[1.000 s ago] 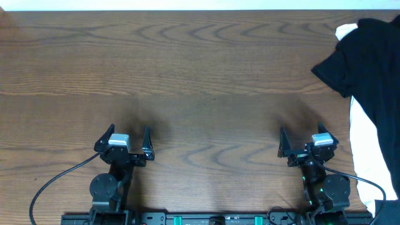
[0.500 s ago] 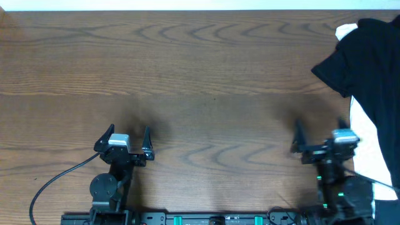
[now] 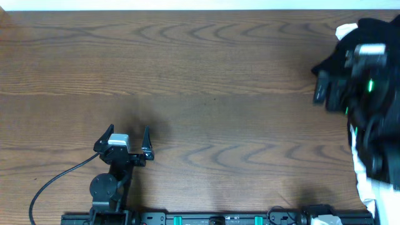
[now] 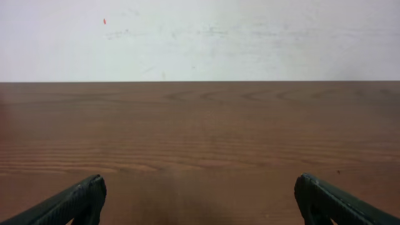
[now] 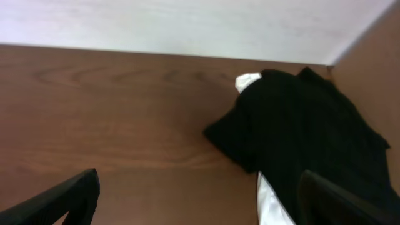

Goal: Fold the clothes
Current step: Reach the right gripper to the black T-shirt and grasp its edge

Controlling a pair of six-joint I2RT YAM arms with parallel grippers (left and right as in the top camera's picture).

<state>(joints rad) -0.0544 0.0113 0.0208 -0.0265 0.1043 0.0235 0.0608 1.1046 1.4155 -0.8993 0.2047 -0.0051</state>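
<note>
The black shirt [image 5: 300, 128] lies as a crumpled heap at the far right corner of the table [image 3: 206, 75]. It is not spread flat at all. It rests partly on a white shirt [image 5: 270, 199], which shows under its near edge.

The heap runs roughly from far to near along the right edge of the table. One dark corner, maybe a sleeve, points left toward the middle of the table.

The right gripper [image 5: 199, 178] has its jaws wide apart and holds nothing. In the overhead view it hangs at the left border of the heap. In its own wrist view the shirt lies ahead and to the right of the fingers, and bare wood and parts of both shirts show between them.

The left gripper [image 3: 129, 131] is also spread wide and empty. It sits near the front on the left side, well apart from the shirt.

So the right arm is clearly the nearer one. I judge that the first step is to take the left-pointing corner and pull the black shirt onto the table. The risk is that the white shirt comes along with it.
</note>
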